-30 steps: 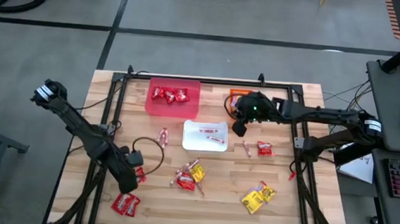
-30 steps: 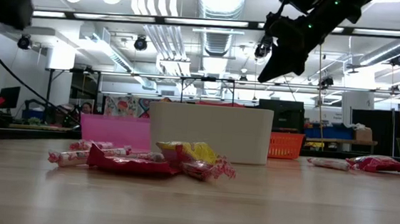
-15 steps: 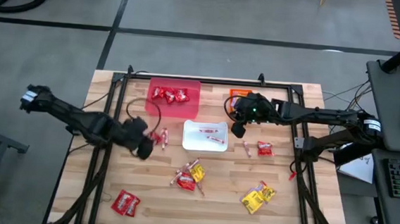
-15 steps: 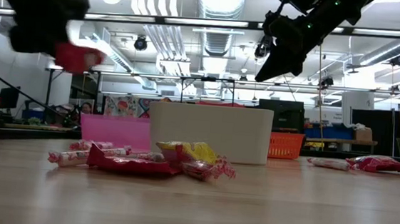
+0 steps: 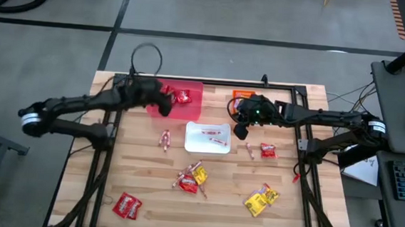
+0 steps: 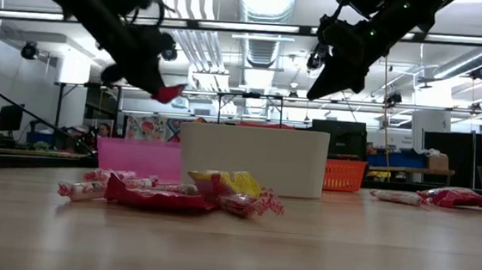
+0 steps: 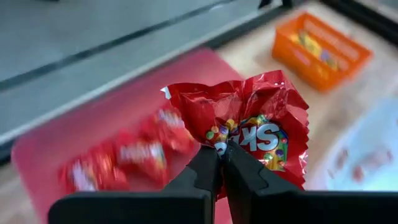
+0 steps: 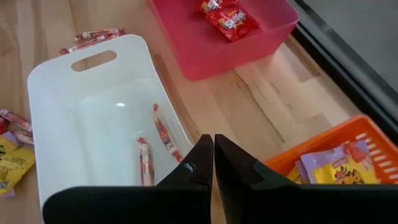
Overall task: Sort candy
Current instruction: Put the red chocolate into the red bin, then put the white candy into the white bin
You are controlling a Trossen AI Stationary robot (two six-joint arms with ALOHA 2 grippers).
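Over pink bin [image 5: 188,109], red packet [image 7: 258,134] in left gripper [image 7: 222,163]

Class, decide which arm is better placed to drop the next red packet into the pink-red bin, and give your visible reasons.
Left. The left gripper is shut on a red packet over the pink-red bin. The right gripper is shut, holds nothing, and hangs by the orange bin.

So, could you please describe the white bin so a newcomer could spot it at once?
On the wooden table, three bins sit toward the far edge. The white bin is the middle one, nearest the table's centre, and alone holds thin red-and-white sticks.
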